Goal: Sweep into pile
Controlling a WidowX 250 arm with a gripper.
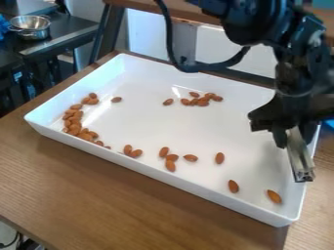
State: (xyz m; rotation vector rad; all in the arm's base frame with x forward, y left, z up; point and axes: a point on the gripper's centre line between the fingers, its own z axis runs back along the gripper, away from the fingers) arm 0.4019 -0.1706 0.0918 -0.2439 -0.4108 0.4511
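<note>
The camera looks down at a slant from above the near side of the wooden table (130, 205); it faces across the white tray (163, 177), close enough to take in its whole outline; at far left its view reaches a metal bowl (29, 28).

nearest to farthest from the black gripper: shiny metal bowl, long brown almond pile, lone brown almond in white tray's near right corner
1. Lone brown almond, near right corner
2. Long almond pile, left end of the tray
3. Shiny metal bowl, upper left, beyond the tray
</note>
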